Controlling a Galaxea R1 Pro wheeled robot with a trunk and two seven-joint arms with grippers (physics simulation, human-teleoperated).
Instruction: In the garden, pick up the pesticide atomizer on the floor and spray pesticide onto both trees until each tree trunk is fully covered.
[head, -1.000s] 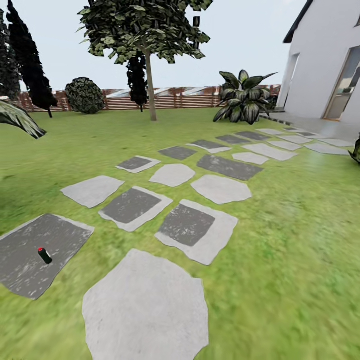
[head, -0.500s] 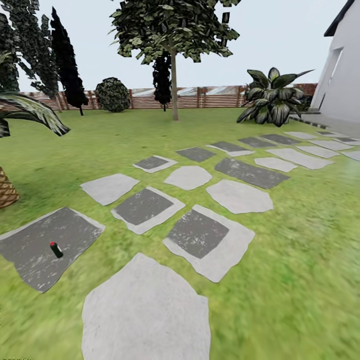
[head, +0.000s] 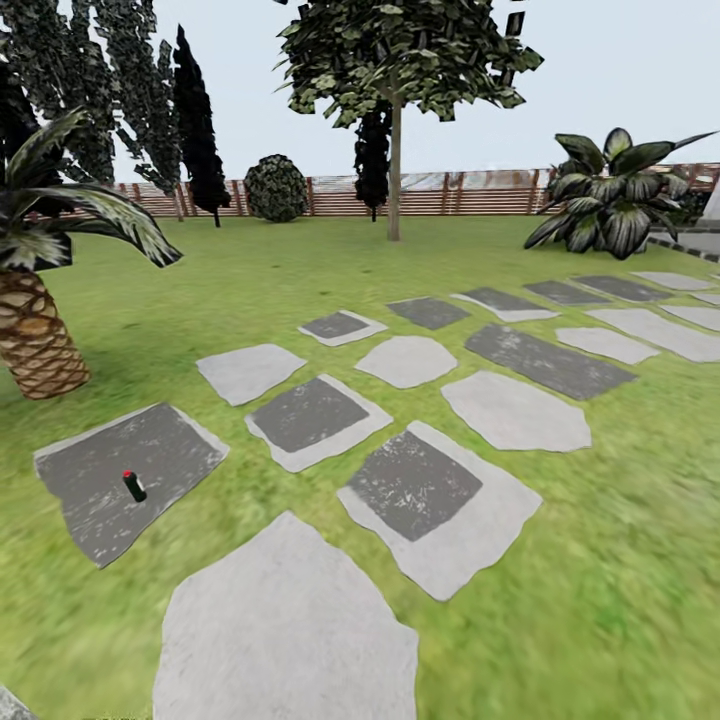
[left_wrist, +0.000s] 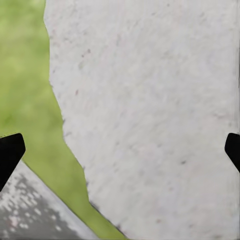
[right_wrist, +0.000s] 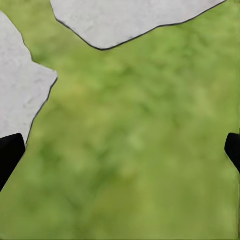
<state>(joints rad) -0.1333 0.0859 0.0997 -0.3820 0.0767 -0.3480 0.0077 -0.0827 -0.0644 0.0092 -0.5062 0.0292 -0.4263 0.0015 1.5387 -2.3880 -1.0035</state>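
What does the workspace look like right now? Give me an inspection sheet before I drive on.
Surface: green lawn crossed by light and dark stepping stones.
Job's things: pesticide atomizer, dark with a red top, upright on a dark slab at the robot's left, not on grass; one pale-trunked tree far ahead by the fence.
Clutter: nothing seen.
Grippers: left gripper open and empty above a light stone; right gripper open and empty above grass.
Cables: nothing seen.
Surroundings: palm at left, dark cypresses, round shrub, broad-leaved plant, slatted wooden fence.
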